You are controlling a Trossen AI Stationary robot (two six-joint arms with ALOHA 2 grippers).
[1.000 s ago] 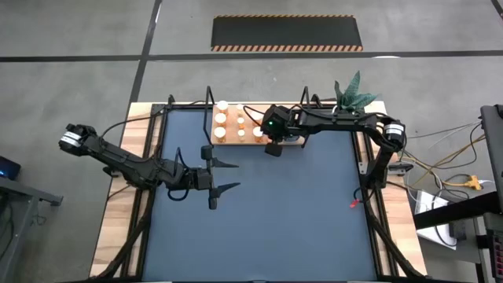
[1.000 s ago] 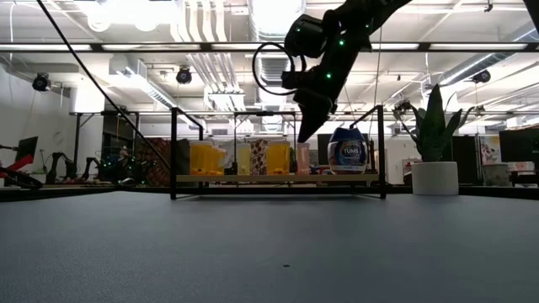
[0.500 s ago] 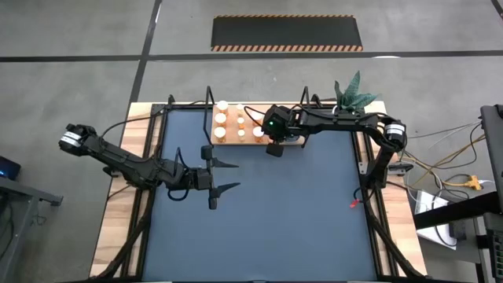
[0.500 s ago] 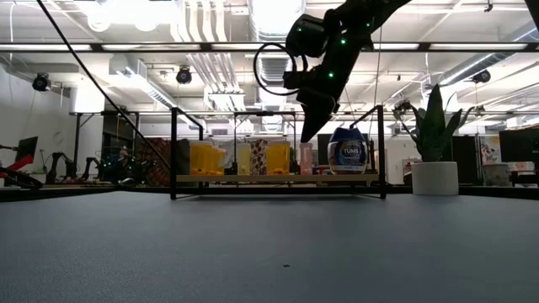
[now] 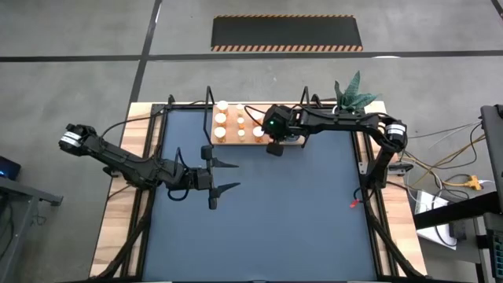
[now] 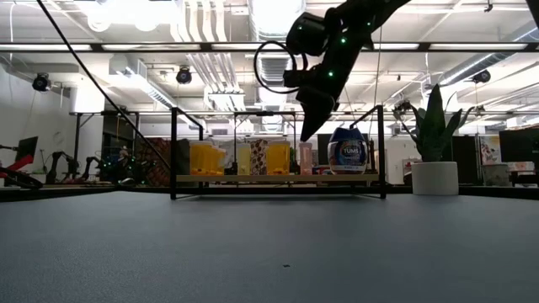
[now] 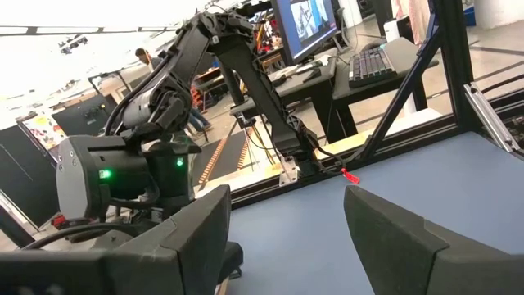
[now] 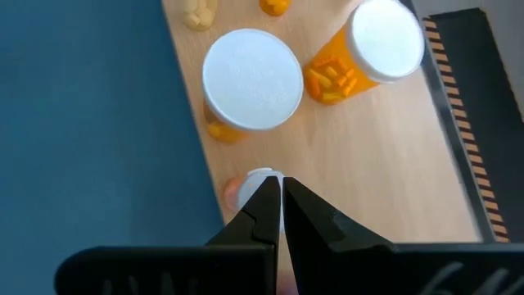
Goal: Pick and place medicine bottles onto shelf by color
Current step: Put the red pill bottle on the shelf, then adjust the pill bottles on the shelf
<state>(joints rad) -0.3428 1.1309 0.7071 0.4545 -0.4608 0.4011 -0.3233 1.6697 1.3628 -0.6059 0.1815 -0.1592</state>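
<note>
The shelf (image 5: 249,141), a light-wood board in a black wire frame, stands at the table's far edge. Several orange medicine bottles with white caps (image 5: 222,119) stand on it, and a blue one (image 6: 346,153) near its right end. My right gripper (image 6: 305,136) hangs shut and slanting down over the shelf's near edge. It is just above a small white-capped bottle (image 8: 259,179) and apart from it. Two larger orange bottles (image 8: 252,80) (image 8: 383,43) stand beyond. My left gripper (image 5: 233,176) hovers level and open over the blue mat, left of centre, with nothing between its fingers.
A potted plant in a white pot (image 6: 435,177) stands on the table right of the shelf. The dark-blue mat (image 5: 299,212) stretches bare in front of the shelf. The shelf's black frame posts (image 6: 174,151) rise at both ends.
</note>
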